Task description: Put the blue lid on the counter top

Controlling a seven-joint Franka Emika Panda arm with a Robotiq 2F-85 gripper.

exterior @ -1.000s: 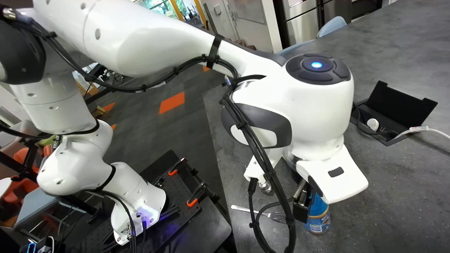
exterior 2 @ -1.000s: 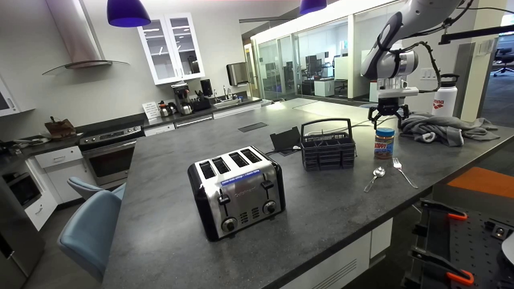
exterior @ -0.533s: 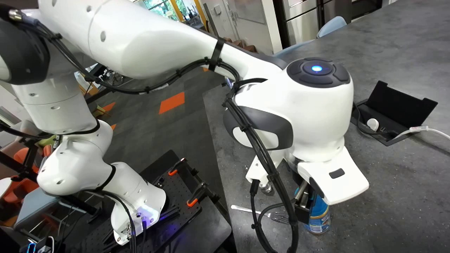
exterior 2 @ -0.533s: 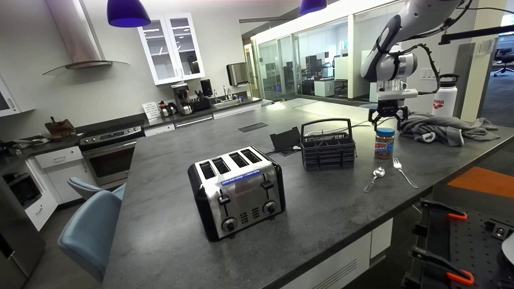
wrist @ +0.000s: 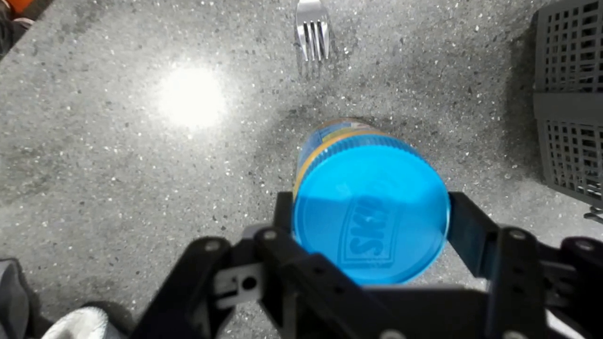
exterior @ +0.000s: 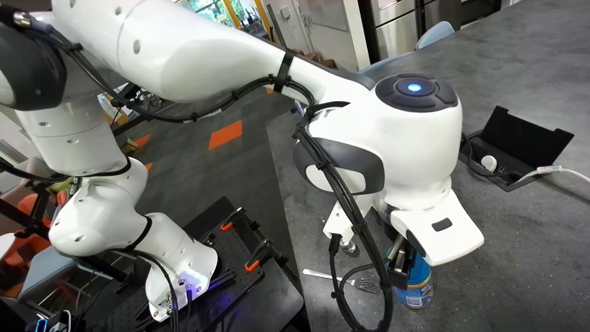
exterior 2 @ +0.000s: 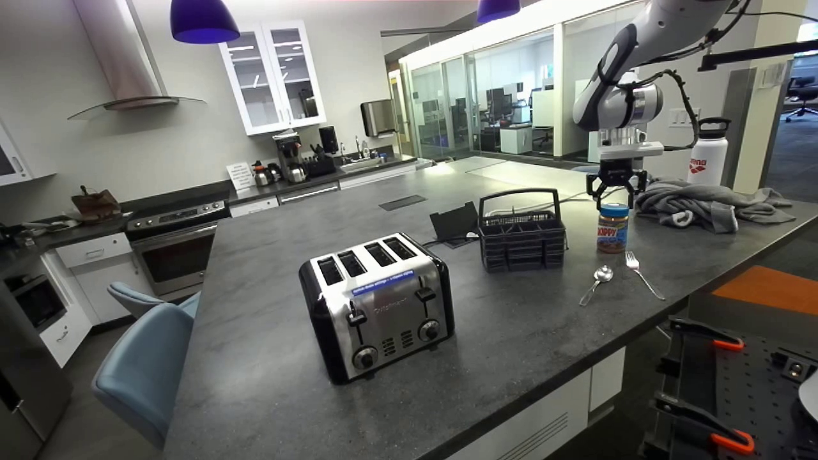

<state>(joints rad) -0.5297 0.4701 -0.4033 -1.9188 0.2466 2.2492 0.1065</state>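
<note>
The blue lid (wrist: 372,197) sits on top of the upright peanut butter jar (exterior 2: 611,236); the lid also shows in both exterior views (exterior 2: 613,210) (exterior: 419,269). The jar stands on the dark grey counter top (exterior 2: 268,370), near its edge. My gripper (wrist: 372,214) points down over the jar with one black finger on each side of the lid, both against its rim, so it looks shut on the lid. It also shows in an exterior view (exterior 2: 615,205). In an exterior view, the arm hides the fingertips and part of the lid.
A fork (exterior 2: 644,276) and a spoon (exterior 2: 601,276) lie beside the jar. A black cutlery basket (exterior 2: 523,243) stands nearby. A grey towel (exterior 2: 709,201) and a white bottle (exterior 2: 708,156) are behind. A toaster (exterior 2: 380,306) and an open black socket box (exterior: 516,152) are further off.
My gripper has come down slightly and its fingers have closed in from a wider gap onto the lid. The jar has shifted slightly sideways between the fingers.
</note>
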